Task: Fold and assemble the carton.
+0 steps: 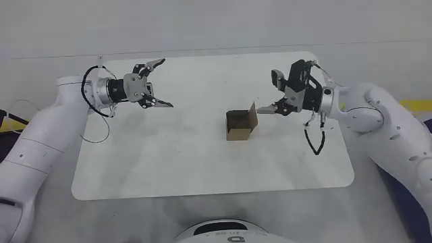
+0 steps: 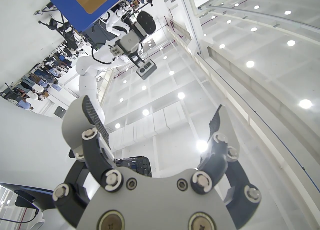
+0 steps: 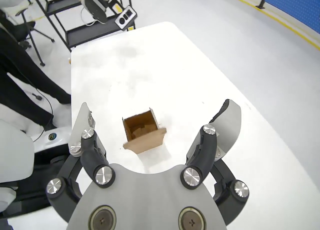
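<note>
- Carton [image 1: 239,124]: small, brown, standing on the white worktop [image 1: 169,162], a little right of centre. Top is open. In the right wrist view, the carton [image 3: 142,130] shows a brown inside with folded pieces lying at its bottom.
- One flap stands up on the carton's right side, leaning outward toward the right arm. The other sides look lower and squared off.
- Right gripper [image 1: 268,94]: hangs just right of the carton, above the worktop. From its own wrist camera the right gripper [image 3: 156,105] has its fingers spread wide and holds nothing. The carton sits ahead of it, between the lines of the two fingers. The nearer fingertip is well above the raised flap; they do not touch.
- Left gripper [image 1: 165,83]: over the far-left part of the worktop, well apart from the carton and pointing right. In its own view the left gripper [image 2: 152,108] is spread wide, ribbed pads [image 2: 93,115] facing inward, nothing between them.
- Worktop [image 3: 175,65]: white with rounded corners and faint grey scuffs.
</note>
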Controlling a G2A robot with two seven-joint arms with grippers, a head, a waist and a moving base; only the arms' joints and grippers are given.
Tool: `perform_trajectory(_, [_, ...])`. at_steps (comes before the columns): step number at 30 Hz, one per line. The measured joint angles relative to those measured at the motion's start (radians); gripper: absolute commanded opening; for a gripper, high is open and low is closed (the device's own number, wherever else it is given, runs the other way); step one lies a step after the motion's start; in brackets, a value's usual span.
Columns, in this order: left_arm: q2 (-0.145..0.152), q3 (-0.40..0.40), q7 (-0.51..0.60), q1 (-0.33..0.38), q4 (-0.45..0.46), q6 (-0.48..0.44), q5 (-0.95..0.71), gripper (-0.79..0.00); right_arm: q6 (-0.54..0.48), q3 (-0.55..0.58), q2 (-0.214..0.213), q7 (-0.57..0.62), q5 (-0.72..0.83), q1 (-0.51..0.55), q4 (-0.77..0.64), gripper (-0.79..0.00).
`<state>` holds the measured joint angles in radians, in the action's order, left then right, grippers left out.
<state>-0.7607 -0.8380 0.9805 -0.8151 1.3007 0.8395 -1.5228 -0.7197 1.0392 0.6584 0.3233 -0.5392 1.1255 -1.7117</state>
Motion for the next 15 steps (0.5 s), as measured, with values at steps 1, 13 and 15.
perform_trajectory(1, [0.0,0.0,0.0,0.0,0.0,0.0,0.0,0.0,0.007,0.006,-0.003,-0.021,-0.033,0.037,0.002,0.0])
perform_trajectory(13, [0.0,0.0,0.0,0.0,0.0,0.0,0.0,0.0,0.098,-0.103,0.029,-0.109,-0.256,0.203,0.055,-0.379])
perform_trajectory(15, [0.0,0.0,0.0,0.0,0.0,0.0,0.0,0.0,0.118,-0.138,0.048,-0.118,-0.271,0.18,0.074,-0.357])
